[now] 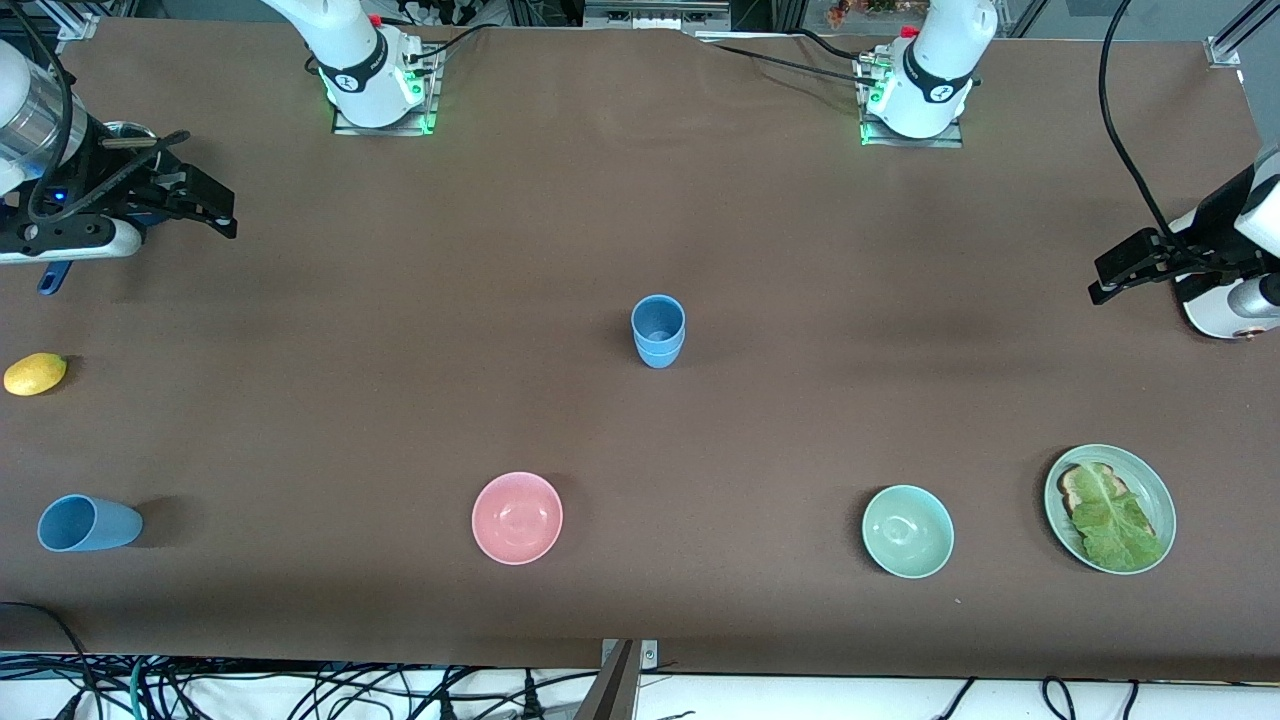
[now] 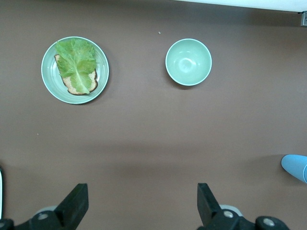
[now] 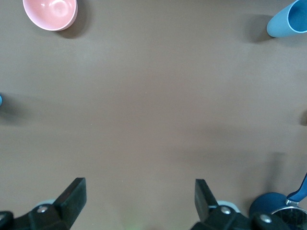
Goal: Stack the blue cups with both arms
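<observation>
Front view: stacked blue cups (image 1: 658,331) mid-table, both grippers at ends.

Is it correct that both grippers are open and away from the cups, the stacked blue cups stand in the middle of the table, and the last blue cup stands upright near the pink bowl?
Not quite. The front view shows the last blue cup standing upright, not near the pink bowl but toward the right arm's end of the table. The rest holds: left gripper and right gripper open, stacked blue cups mid-table.
</observation>
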Robot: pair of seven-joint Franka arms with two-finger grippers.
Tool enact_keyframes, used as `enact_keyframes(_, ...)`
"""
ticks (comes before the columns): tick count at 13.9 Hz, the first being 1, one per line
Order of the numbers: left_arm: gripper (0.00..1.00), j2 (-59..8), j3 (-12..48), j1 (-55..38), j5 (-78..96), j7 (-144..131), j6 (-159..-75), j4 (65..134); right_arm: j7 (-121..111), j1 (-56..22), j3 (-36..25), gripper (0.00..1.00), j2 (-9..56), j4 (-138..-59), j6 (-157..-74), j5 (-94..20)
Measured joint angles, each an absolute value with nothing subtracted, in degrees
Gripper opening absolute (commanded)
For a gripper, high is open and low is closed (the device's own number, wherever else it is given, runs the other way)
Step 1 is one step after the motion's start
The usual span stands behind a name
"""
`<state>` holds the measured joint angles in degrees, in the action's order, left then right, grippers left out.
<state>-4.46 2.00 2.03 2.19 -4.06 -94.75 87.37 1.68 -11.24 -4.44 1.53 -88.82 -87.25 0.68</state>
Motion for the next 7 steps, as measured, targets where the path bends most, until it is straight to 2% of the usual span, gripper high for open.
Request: enact_keyframes(7,1.0,-4.43,1.94,2.03,1.95,-4.09,-91.41,85.51,1.68,-11.24,-4.44,1.0,1.53,-88.78,-87.25,0.71)
